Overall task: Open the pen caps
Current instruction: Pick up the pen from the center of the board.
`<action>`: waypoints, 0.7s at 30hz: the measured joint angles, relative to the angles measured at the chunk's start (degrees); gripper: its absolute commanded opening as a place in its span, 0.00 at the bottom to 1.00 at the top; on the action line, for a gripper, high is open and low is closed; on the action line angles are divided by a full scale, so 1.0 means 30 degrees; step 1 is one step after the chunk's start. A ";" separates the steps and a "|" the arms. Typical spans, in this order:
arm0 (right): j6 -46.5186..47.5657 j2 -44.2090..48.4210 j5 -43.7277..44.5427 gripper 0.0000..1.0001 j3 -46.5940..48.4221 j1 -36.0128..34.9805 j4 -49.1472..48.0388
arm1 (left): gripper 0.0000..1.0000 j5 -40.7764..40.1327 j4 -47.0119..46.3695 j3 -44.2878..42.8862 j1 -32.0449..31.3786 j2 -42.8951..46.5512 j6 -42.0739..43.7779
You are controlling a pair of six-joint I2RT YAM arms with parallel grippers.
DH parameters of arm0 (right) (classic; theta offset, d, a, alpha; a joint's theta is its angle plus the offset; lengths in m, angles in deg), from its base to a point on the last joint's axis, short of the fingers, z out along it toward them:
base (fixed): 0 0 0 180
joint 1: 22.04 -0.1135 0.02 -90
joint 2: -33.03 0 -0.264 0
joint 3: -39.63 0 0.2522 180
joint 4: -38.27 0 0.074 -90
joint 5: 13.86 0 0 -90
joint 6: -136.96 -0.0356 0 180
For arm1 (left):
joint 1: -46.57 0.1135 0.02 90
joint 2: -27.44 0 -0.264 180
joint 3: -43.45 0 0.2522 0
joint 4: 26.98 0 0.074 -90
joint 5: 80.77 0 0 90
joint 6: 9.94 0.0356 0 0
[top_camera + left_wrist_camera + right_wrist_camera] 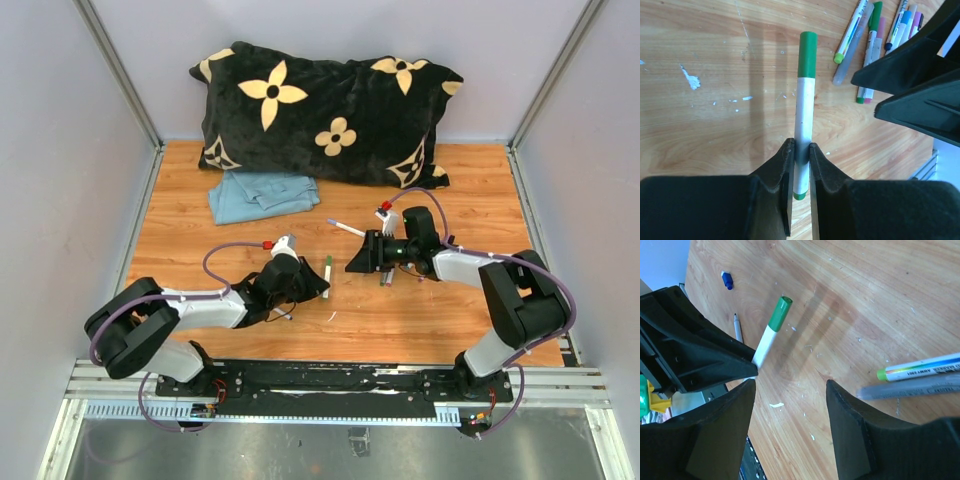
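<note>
Left wrist: left end effector (800,146) clamps pen barrel (805,110), green cap (807,54) jutting free; right end effector (790,385) agape.

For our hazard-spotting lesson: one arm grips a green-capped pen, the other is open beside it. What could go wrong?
The left fingers pinch the pen far from its green cap, so a pull may tilt or slip it. The open right fingers might knock the loose pens beside them.

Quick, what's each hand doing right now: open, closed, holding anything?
Left hand: closed on the white barrel of a pen, its green cap still on.
Right hand: open, holding nothing.
</note>
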 measured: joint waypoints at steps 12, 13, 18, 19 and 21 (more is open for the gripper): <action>-0.0357 -0.1304 -0.0510 0.59 0.0699 -0.1093 0.0095 | 0.00 0.0036 -0.1035 -0.0117 -0.0692 -0.0816 -0.0670; -0.0474 -0.1311 -0.0583 0.59 0.0707 -0.1246 0.0073 | 0.00 0.0007 -0.1122 -0.0131 -0.0692 -0.0816 -0.0729; -0.1173 -0.1304 -0.0867 0.57 0.0707 -0.1676 0.0015 | 0.00 -0.0146 -0.1413 -0.0306 -0.0816 -0.0816 -0.0984; -0.1341 -0.1304 -0.0874 0.57 0.0707 -0.1676 -0.0015 | 0.00 -0.0211 -0.1457 -0.0393 -0.0889 -0.0809 -0.1020; -0.1639 -0.1304 -0.0969 0.56 0.0707 -0.1683 -0.0102 | 0.00 -0.0364 -0.1494 -0.0583 -0.1013 -0.0816 -0.1064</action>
